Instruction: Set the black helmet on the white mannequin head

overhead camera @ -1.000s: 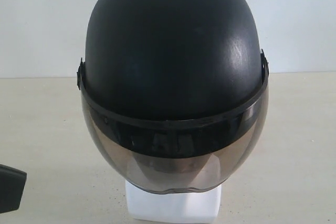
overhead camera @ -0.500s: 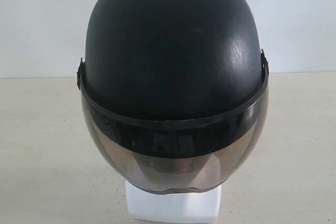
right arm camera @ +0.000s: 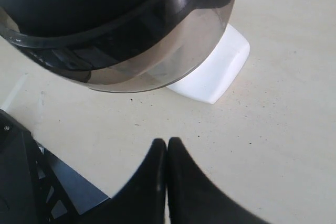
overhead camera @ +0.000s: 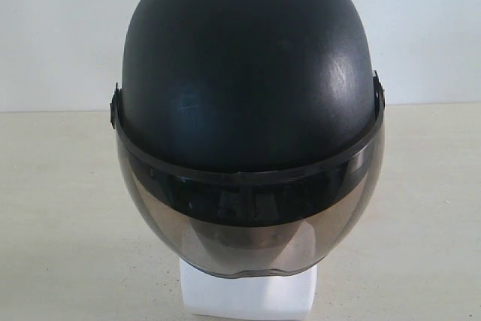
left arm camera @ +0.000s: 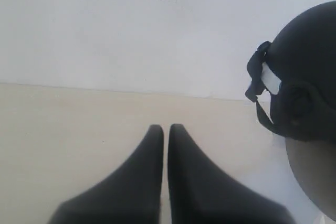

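Note:
The black helmet [overhead camera: 248, 88] sits over the white mannequin head, its smoky visor [overhead camera: 252, 223] down over the face. Only the head's squarish white base [overhead camera: 248, 295] shows below the visor. In the left wrist view the helmet [left arm camera: 307, 72] is off to one side with a strap buckle showing, and my left gripper [left arm camera: 166, 128] is shut, empty, above bare table. In the right wrist view the helmet [right arm camera: 79, 3] and the white base [right arm camera: 215, 74] lie beyond my right gripper [right arm camera: 167, 141], which is shut on nothing. Neither gripper touches the helmet.
A beige tabletop [overhead camera: 60, 208] runs back to a white wall [overhead camera: 60, 28]. A black piece of robot hardware [right arm camera: 21, 182] sits at the corner of the right wrist view, close to the right gripper.
A dark arm part at the lower left edge of the exterior view one second ago has gone out of frame. The helmet and head have not moved.

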You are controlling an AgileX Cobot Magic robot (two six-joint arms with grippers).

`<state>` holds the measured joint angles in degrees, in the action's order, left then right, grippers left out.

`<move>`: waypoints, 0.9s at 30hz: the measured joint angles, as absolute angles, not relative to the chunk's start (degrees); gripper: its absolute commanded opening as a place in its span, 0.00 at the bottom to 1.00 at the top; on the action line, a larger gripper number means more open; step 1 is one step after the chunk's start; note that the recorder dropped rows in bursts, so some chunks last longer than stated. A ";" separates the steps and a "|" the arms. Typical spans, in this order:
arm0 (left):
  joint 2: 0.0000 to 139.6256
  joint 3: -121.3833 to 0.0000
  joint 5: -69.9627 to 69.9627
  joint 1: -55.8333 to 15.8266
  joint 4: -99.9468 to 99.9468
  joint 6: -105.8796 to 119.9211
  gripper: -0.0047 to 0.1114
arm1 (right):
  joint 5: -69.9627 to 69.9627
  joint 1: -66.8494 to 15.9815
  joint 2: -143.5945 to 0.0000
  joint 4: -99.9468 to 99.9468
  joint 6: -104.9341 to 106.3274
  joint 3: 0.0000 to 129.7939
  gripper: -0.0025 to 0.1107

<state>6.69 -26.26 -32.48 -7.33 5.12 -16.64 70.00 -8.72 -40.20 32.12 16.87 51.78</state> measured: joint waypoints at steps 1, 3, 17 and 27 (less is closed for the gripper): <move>6.00 -24.32 -30.25 -7.33 5.21 -17.19 0.08 | 70.00 -8.72 -40.20 32.12 16.87 51.78 0.02; 5.37 -19.43 -25.91 -7.09 5.34 -17.99 0.08 | 70.00 -8.72 -40.20 32.12 16.87 51.78 0.02; 0.61 -0.34 -11.57 -4.08 0.00 -23.10 0.08 | 70.00 -8.72 -40.20 32.12 16.87 51.78 0.02; 0.23 -0.19 -13.80 -1.40 -3.64 -17.13 0.08 | 70.00 -8.72 -40.20 32.15 16.87 51.78 0.02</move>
